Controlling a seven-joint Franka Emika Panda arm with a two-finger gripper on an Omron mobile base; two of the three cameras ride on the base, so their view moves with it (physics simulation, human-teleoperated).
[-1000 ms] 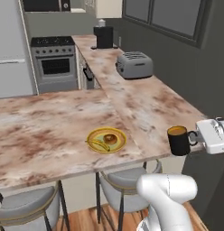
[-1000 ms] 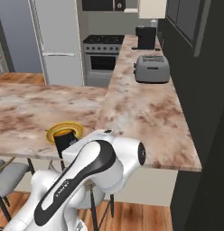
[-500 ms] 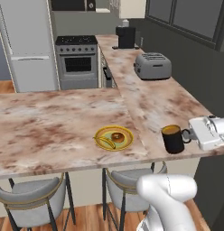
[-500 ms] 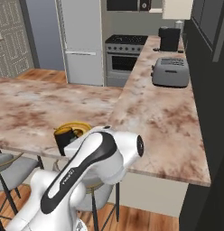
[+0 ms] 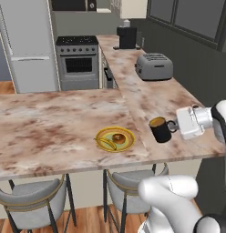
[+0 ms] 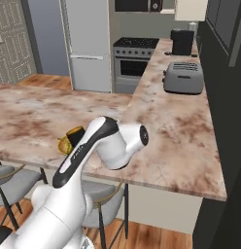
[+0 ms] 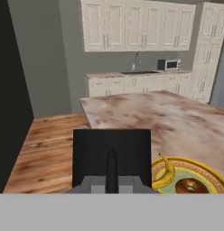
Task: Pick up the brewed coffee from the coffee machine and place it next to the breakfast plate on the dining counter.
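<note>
From behind the arm's left side, the brewed coffee [image 5: 159, 129] hangs just above the dining counter [image 5: 51, 127], to the right of the breakfast plate [image 5: 115, 138] and near it but not touching. The gripper [image 5: 173, 129] comes in sideways from the right and is closed on the mug's handle, and the cup leans to the left with its orange-brown liquid at the brim. Whether the mug's base already touches the stone I cannot quite tell; it looks a shade above it. Beyond the plate, along the side run of counter, stand a silver toaster [image 5: 154, 66] and, farther back, the coffee machine [image 5: 126, 37], well apart from the plate, so the carry looks nearly done. A stove [image 5: 78, 61] and a pale fridge [image 5: 26, 45] fill the back wall, and two grey stools [image 5: 30, 198] tuck under the counter's near edge.

From behind the right side, the white arm [image 6: 100, 146] crosses in front of the plate [image 6: 62, 144], leaving a yellow sliver and the mug's dark rim [image 6: 75, 133] beside it. The marbled top is otherwise bare around the plate, so there is room to put the mug down.

From the hand, the mug [image 7: 111, 155] is a black block with its handle pinched at the centre; the plate [image 7: 195, 173] with banana [image 7: 165, 173] and donut [image 7: 189, 185] sits just to its right. Past the plate the stone runs on to wood flooring [image 7: 46, 144], white cabinets [image 7: 132, 25] and a sink counter.
</note>
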